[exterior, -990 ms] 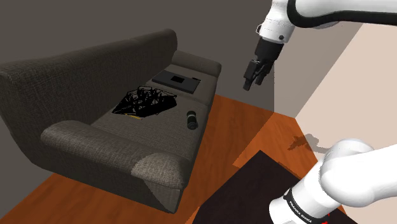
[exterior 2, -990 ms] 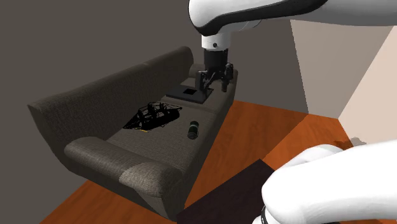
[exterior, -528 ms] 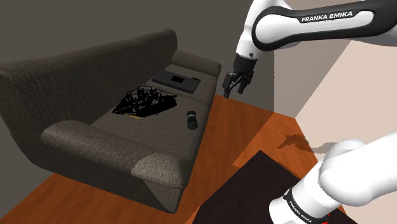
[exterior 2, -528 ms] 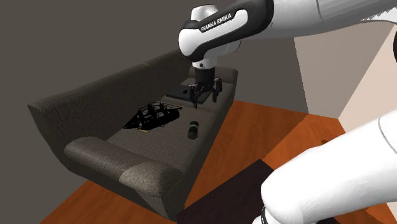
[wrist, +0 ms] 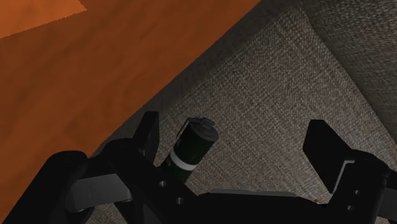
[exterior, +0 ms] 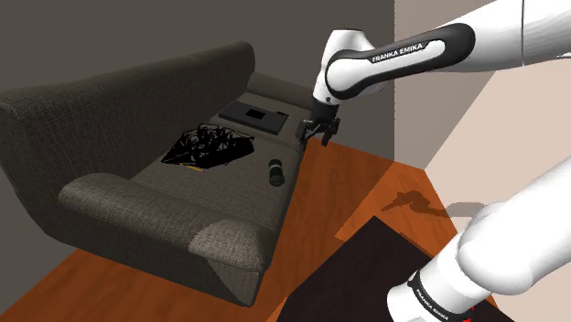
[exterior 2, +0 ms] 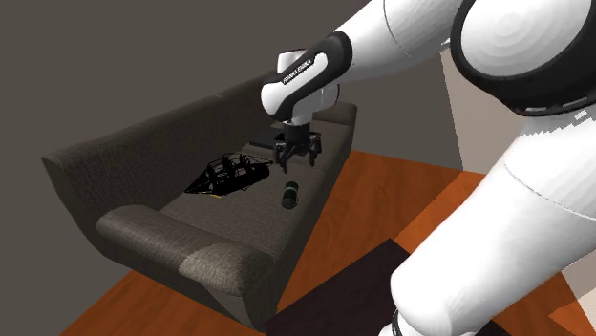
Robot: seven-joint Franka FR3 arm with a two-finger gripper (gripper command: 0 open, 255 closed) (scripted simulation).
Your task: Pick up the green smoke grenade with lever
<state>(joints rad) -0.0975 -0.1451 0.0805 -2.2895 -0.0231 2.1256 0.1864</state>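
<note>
Standing wide apart, your fingers [wrist: 147,130] clasp nothing, op. The gripper [exterior: 316,134] hangs over the front edge of the sofa [exterior: 110,110] seat. The dark green grenade [exterior: 274,171] lies on its side on the cushion, lower and toward the shoulder view's left of the gripper. In wrist view it sits close by one finger, w/ a pale band round its body, not clasped. A black tangled object [exterior: 206,146] lies near it, further back on the seat. A flat dark item [exterior: 254,113] rests on the far cushion. Orange wood floor [exterior: 348,192] runs alongside.
</note>
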